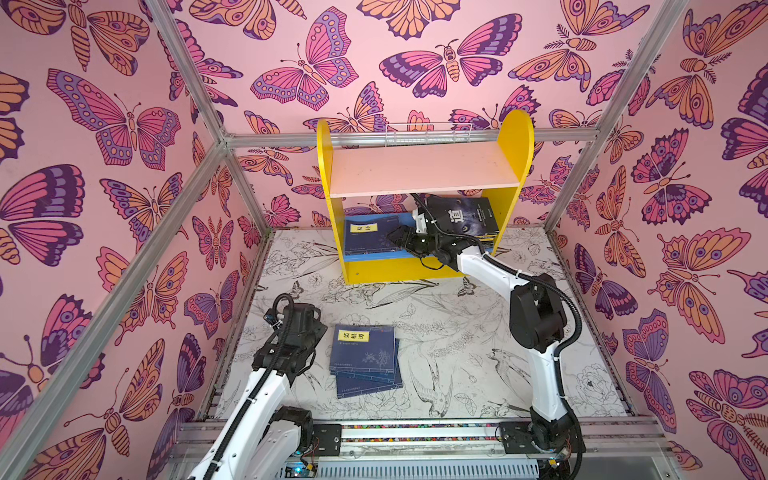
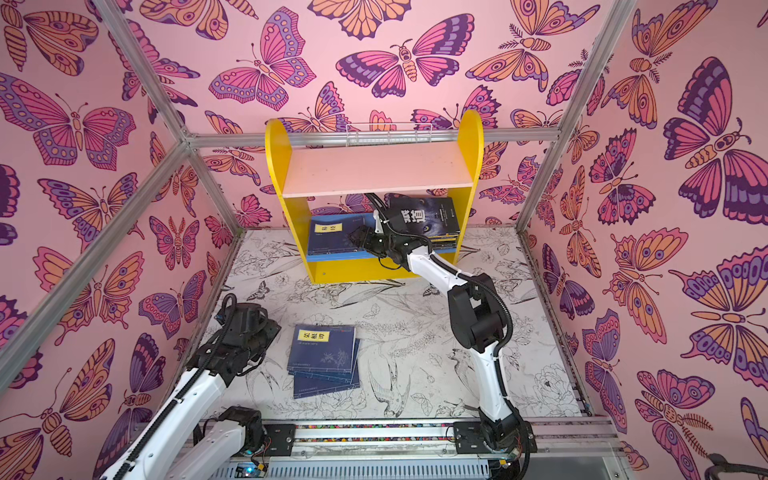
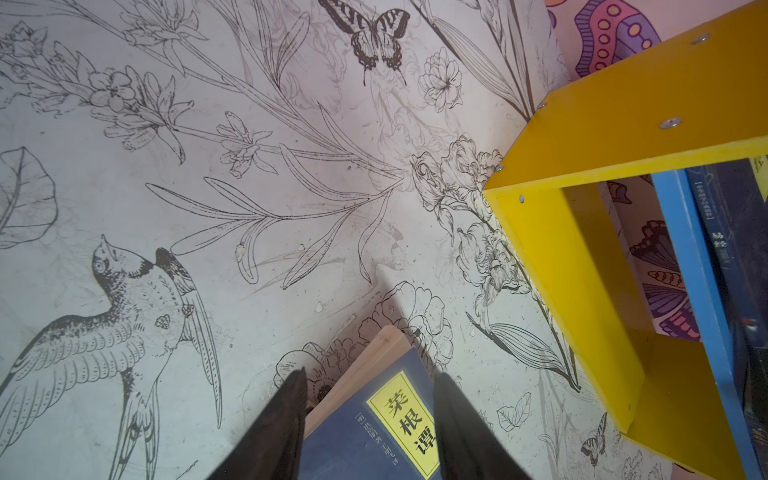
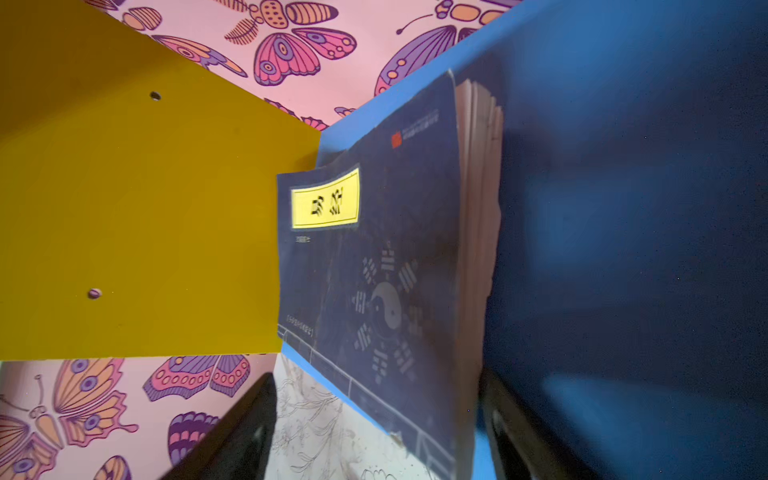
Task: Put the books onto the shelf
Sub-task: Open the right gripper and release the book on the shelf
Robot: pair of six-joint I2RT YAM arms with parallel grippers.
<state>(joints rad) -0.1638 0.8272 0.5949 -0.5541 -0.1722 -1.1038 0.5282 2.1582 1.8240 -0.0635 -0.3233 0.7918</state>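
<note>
The right fingers (image 4: 249,424) stand wide apart at the front edge of the shelf (image 1: 515,141), holding nothing. A navy book with a yellow label (image 4: 374,270) lies flat on the blue lower board (image 4: 623,208), its near corner reaching out between the two fingers; it sits close against one finger and clear of the other. In both top views this book (image 1: 370,239) (image 2: 332,237) occupies the left half of the lower board, with the right fingers (image 1: 399,239) at its right edge. A pile topped by a dark-covered book (image 1: 461,218) fills the right half of the same board. The pink upper board (image 1: 419,168) is bare.

The rest of the books, a stack of navy books (image 1: 365,357), lie on the desk (image 1: 457,353) near its front, well apart from the shelf. The left fingers (image 3: 286,424) are partly spread, with the labelled corner of the top book (image 3: 374,428) below and beyond them. They do not grip that corner.
</note>
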